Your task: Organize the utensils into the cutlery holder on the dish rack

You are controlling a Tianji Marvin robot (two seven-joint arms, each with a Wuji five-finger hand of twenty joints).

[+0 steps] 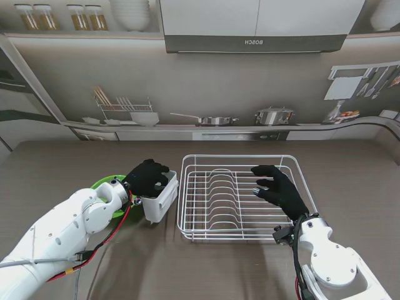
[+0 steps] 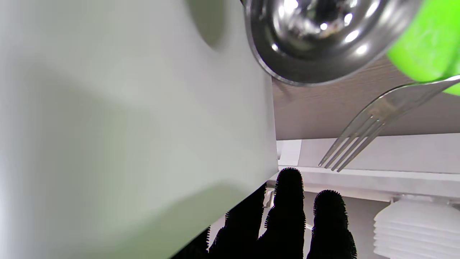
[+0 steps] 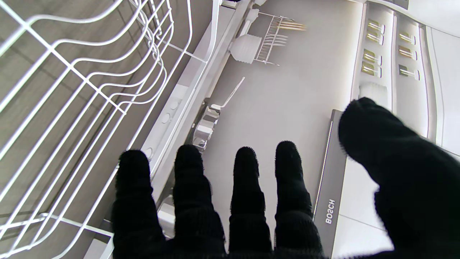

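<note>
The white wire dish rack [image 1: 244, 197] stands mid-table. At its left side is the white cutlery holder [image 1: 159, 199], tilted, with my left hand [image 1: 148, 177] shut over its top rim. In the left wrist view the holder's wall [image 2: 125, 108] fills most of the picture, with my fingertips [image 2: 289, 201] past its edge. A steel spoon [image 2: 316, 36] and a fork [image 2: 377, 118] stick up at the holder, in front of the green plate [image 2: 427, 43], which also shows under my left wrist [image 1: 103, 183]. My right hand [image 1: 281, 190] hovers open over the rack's right part, its fingers [image 3: 248, 187] spread beside the wires [image 3: 90, 82].
A printed kitchen backdrop [image 1: 250, 94] closes off the far side of the brown table [image 1: 350, 169]. A red cable [image 1: 106, 240] hangs along my left forearm.
</note>
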